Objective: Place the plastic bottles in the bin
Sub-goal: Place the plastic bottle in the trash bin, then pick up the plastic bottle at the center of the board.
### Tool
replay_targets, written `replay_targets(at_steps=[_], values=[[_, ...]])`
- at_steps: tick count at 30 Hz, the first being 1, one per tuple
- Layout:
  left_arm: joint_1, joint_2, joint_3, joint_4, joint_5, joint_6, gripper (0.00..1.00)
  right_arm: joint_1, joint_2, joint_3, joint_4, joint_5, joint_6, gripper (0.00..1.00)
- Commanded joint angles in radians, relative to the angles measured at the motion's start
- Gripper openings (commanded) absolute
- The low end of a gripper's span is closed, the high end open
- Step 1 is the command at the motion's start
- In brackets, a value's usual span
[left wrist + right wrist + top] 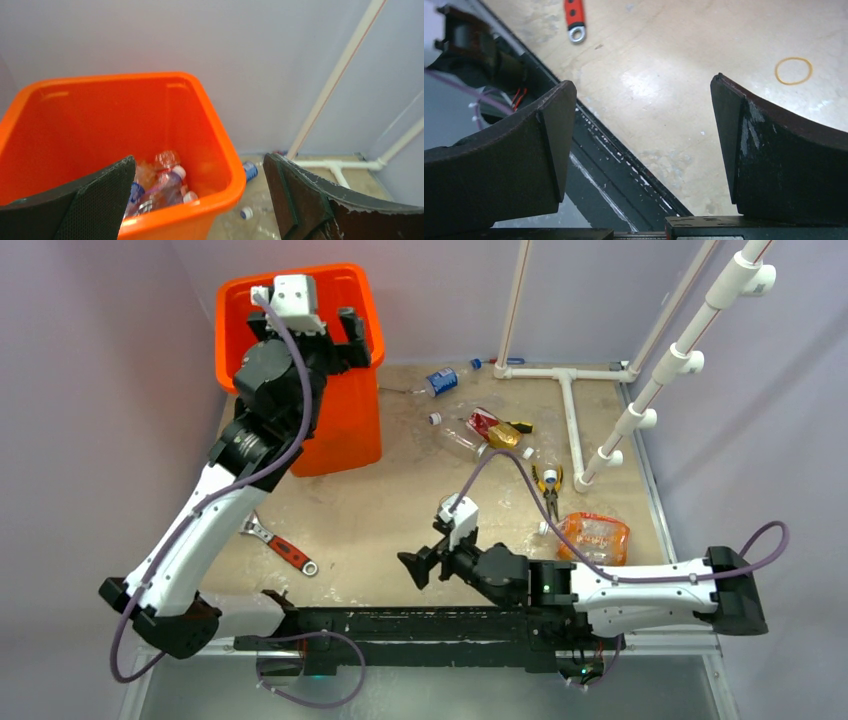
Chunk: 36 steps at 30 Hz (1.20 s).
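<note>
Over bare bench (380,510) by the near edge, the right pincer (639,135) is held spread and empty. The orange-tinted bottle (595,537) lies nearest, to its right, long axis across the bench. Farther off, loose bottles (462,437) are scattered. Farthest, the left pincer (200,165) is spread, empty, above the bin (345,430), in which several bottles (165,185) are seen.

Tan table (400,510): bin (350,425) far L, wrench (285,548) near L. Far ctr: blue-label bottle (441,381), red-label bottle (483,423), clear bottle (462,440), screwdriver (508,433) just beside. Pliers (550,485) R of ctr, orange bottle (594,537) near R, pipe frame (570,410) far R. Rubber band (793,70) on bare top.
</note>
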Motion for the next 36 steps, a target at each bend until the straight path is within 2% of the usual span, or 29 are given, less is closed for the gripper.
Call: replay_targets(at_steps=[1,3,4,7,10,13,16,21,24,27,30,33,36], values=[[-0.003,-0.061,-0.096,-0.272,0.102,-0.139,0.99,-0.025,0.098,0.161,-0.179,0.231,0.103,0.99],[-0.003,-0.138,-0.206,-0.279,0.153,-0.173,0.99,-0.094,0.13,0.214,-0.256,0.234,0.161,0.99],[-0.002,-0.174,-0.286,-0.274,0.184,-0.185,0.99,-0.178,0.137,0.219,-0.281,0.185,0.187,0.99],[-0.004,-0.252,-0.411,-0.292,0.237,-0.206,0.99,-0.364,0.122,0.165,-0.256,0.004,0.237,0.99],[-0.004,-0.292,-0.508,-0.302,0.271,-0.191,0.99,-0.445,0.111,0.119,-0.225,-0.023,0.253,0.98],[-0.004,-0.329,-0.565,-0.31,0.306,-0.207,0.99,-0.469,0.123,0.107,-0.239,0.032,0.278,0.99],[-0.003,-0.396,-0.662,-0.24,0.352,-0.221,0.99,-0.48,0.134,0.097,-0.259,0.057,0.309,0.99],[-0.004,-0.434,-0.779,-0.186,0.399,-0.219,0.99,-0.48,0.133,0.153,-0.527,0.148,0.442,0.99],[-0.004,-0.446,-0.825,-0.162,0.391,-0.235,0.99,-0.491,0.033,0.119,-0.615,0.166,0.6,0.99],[-0.001,-0.455,-0.847,-0.138,0.448,-0.251,0.99,-0.502,-0.121,0.023,-0.572,0.124,0.702,0.99],[-0.001,-0.453,-0.857,-0.136,0.477,-0.262,0.99,-0.505,-0.219,-0.049,-0.584,0.149,0.798,0.99],[-0.001,-0.449,-0.858,-0.143,0.478,-0.272,0.99,-0.506,-0.238,-0.062,-0.67,0.211,0.895,0.99],[-0.002,-0.449,-0.861,-0.136,0.497,-0.292,0.99,-0.51,-0.203,-0.03,-0.824,0.309,1.025,0.99]])
